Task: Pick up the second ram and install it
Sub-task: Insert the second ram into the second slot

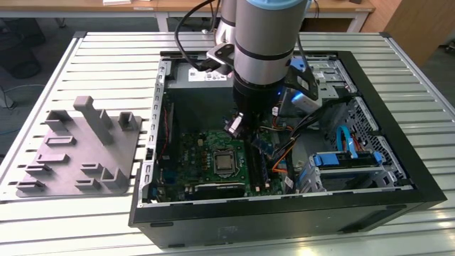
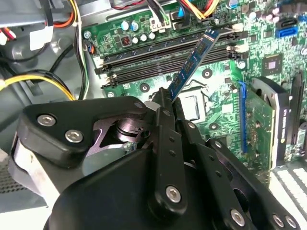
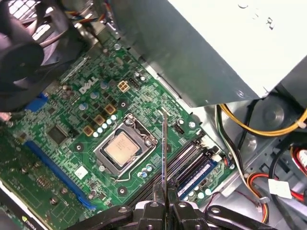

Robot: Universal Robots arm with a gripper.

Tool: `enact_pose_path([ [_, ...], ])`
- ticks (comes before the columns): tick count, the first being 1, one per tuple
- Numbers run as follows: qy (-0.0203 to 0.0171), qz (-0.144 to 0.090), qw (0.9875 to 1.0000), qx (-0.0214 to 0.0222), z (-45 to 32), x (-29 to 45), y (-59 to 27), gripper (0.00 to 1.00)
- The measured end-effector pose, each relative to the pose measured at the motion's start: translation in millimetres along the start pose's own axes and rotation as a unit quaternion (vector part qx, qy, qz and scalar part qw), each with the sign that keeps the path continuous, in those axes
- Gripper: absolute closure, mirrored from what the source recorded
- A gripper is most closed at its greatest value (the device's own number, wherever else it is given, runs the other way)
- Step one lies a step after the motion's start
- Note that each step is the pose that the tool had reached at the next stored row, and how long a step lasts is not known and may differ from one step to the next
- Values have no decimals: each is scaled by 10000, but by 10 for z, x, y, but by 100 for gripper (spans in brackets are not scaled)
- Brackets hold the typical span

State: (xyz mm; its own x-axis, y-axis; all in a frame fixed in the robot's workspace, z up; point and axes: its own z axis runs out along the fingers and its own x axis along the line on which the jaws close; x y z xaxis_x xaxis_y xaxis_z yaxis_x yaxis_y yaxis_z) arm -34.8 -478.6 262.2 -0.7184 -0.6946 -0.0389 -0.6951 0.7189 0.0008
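My gripper point(image 1: 240, 128) hangs inside the open computer case point(image 1: 398, 160), shut on the second ram point(image 2: 193, 61), a thin blue stick with black chips. In the second wrist view the stick slants up from the fingertips point(image 2: 164, 96) and crosses over the black memory slots point(image 2: 158, 62) without sitting in one. The first wrist view has the second ram point(image 3: 164, 148) edge-on, rising from the gripper point(image 3: 164, 203) above the slots point(image 3: 184, 160) beside the processor socket point(image 3: 122, 146). A blue stick point(image 3: 197, 175) appears seated in the outermost slot.
A grey plastic tray with upright posts point(image 1: 78, 149) lies on the slatted table at the exterior view's left. Inside the case are the green motherboard point(image 1: 202, 160), yellow and orange cable bundles point(image 2: 43, 79), a blue drive bay point(image 1: 348, 160) and a metal power supply box point(image 3: 216, 43).
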Motion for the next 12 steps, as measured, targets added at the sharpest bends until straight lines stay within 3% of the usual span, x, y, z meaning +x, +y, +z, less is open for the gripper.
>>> enact_pose_path([
  [6,0,323,9995,13,3,0,0,86],
  [12,0,650,9979,25,6,0,0,86],
])
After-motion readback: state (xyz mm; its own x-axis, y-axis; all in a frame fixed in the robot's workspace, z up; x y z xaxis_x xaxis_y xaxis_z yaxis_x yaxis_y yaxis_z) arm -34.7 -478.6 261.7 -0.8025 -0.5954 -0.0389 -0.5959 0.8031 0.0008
